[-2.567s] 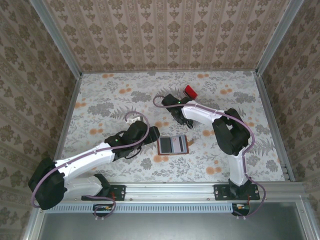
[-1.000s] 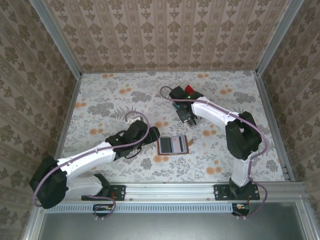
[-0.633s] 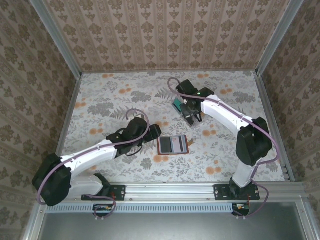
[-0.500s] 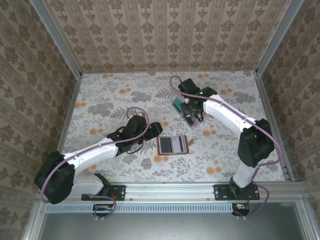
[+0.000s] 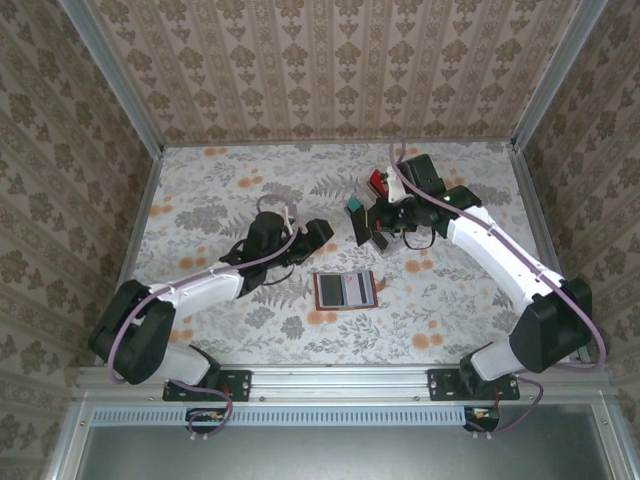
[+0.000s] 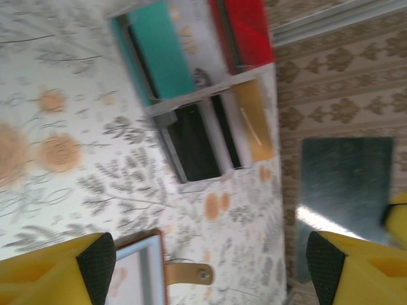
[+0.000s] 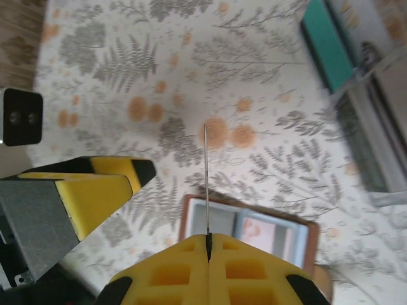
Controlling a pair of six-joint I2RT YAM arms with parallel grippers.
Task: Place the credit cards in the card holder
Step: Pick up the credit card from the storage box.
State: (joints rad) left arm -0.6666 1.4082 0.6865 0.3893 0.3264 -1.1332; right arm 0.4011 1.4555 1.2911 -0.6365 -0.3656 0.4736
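The card holder [image 5: 346, 290] lies open and flat near the table's middle, brown-rimmed with grey and blue pockets; its clasp tab [image 6: 188, 274] points right. In the right wrist view a thin credit card [image 7: 206, 181] stands edge-on, clamped in my right gripper [image 7: 208, 239], above the card holder [image 7: 254, 232]. From above, that right gripper [image 5: 388, 232] hangs over the rack. My left gripper [image 5: 318, 232] is open and holds nothing, up and left of the card holder [image 6: 141, 270]. Its fingertips [image 6: 96, 259] frame the table between holder and rack.
A clear slotted rack [image 5: 358, 216] behind the card holder holds teal [image 6: 159, 51], red [image 6: 245, 32], black [image 6: 197, 143] and gold [image 6: 254, 117] cards. Patterned walls and metal rails enclose the flowered table. The left finger [image 7: 82, 184] shows in the right wrist view.
The right arm has swung to the right and its gripper has come away from the rack with a card. The left gripper has moved from beside the card holder toward the rack.
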